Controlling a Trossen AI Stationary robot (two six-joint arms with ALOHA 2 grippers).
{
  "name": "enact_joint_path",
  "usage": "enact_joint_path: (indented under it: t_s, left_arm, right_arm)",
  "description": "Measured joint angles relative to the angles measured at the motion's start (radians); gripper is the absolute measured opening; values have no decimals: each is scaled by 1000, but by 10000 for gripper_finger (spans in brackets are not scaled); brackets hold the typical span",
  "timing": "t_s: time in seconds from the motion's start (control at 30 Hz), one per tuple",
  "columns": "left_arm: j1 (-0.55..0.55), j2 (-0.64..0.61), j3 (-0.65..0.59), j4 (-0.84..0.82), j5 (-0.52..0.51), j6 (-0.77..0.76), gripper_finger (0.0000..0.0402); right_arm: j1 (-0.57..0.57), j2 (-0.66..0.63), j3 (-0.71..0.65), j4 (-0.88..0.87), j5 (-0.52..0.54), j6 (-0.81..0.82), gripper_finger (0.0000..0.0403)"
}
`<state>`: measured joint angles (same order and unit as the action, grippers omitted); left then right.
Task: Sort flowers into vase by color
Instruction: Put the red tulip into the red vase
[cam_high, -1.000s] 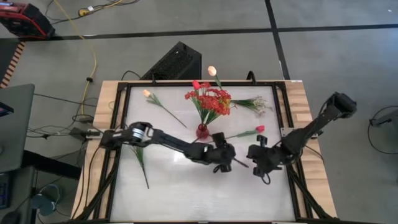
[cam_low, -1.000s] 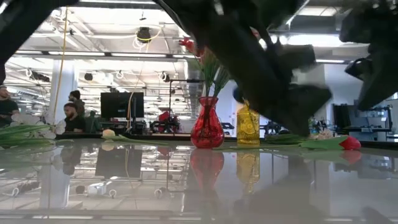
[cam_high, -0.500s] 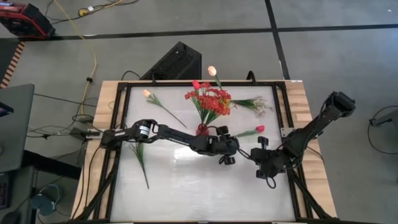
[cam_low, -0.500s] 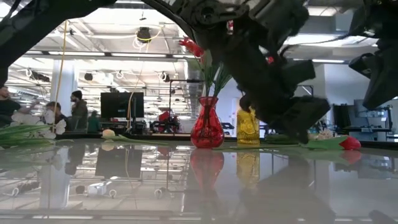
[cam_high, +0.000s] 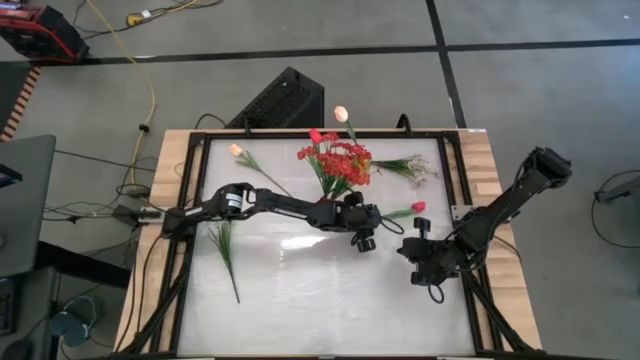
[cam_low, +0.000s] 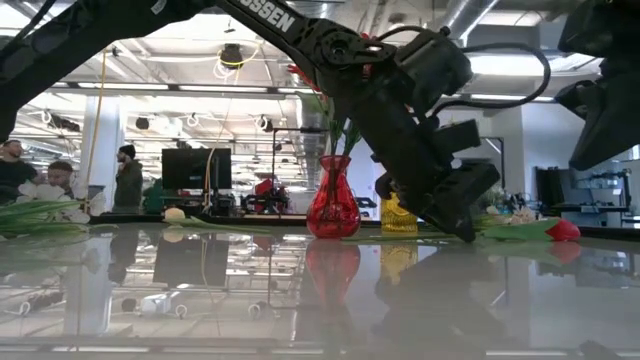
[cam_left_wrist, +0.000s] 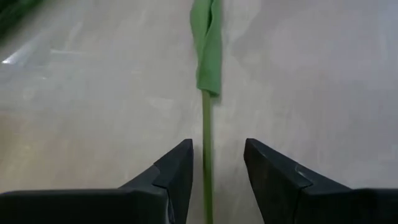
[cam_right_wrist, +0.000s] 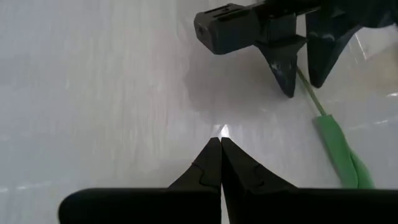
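Note:
The red tulip (cam_high: 418, 207) lies on the table, its green stem (cam_left_wrist: 206, 124) running toward the table's left. My left gripper (cam_high: 363, 237) is down at the table and open, with one finger on each side of that stem (cam_right_wrist: 313, 98), short of the leaf (cam_left_wrist: 209, 53); I see no touch. My right gripper (cam_right_wrist: 221, 155) is shut and hovers to the right (cam_high: 415, 255), holding nothing. A red vase (cam_low: 333, 208) holds red flowers (cam_high: 335, 160). A yellow vase (cam_low: 398, 212) stands behind the left gripper (cam_low: 462, 222).
A pale peach tulip (cam_high: 238, 151) lies far left, and another (cam_high: 341, 113) at the far edge. White sprigs (cam_high: 415, 168) lie far right. A green sprig (cam_high: 225, 248) lies on the near left. The near half of the table (cam_high: 320, 300) shows bare. People stand beyond (cam_low: 125, 180).
My left gripper has moved toward the table's far edge and a little right, and come down to the table over the red tulip's stem. The right gripper has stayed about where it was.

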<state>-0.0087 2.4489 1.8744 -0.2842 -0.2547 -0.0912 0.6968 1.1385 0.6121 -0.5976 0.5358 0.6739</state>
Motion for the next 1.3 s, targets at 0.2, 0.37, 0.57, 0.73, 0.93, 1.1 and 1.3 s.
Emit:
enact_joint_path:
  t_s: [0.2, 0.37, 0.57, 0.73, 0.93, 1.1, 1.3]
  left_arm:
    - [-2, 0, -6, -14, 30, -4, 79]
    - [-10, -3, -7, -25, 85, 1, 9]
    - [-71, -83, -15, -179, 47, 19, 1]
    - [-130, -152, -16, -286, -96, 3, 0]
    - [-205, -209, -15, -304, -271, -11, 0]
    - [-232, -304, -139, -297, -392, -68, 0]
    - [-232, -547, -536, 5, -380, -130, 0]
  right_arm:
    - [-7, 0, 0, 0, 7, -13, 28]
    - [-1, 0, 0, -1, 9, -14, 28]
    - [62, -45, 0, 8, -8, 31, 28]
    - [155, -72, 0, 118, 35, 25, 27]
    - [271, -71, 0, 205, 155, 25, 27]
    - [350, -65, 0, 272, 234, 25, 27]
    - [414, 16, 0, 314, 377, 23, 27]
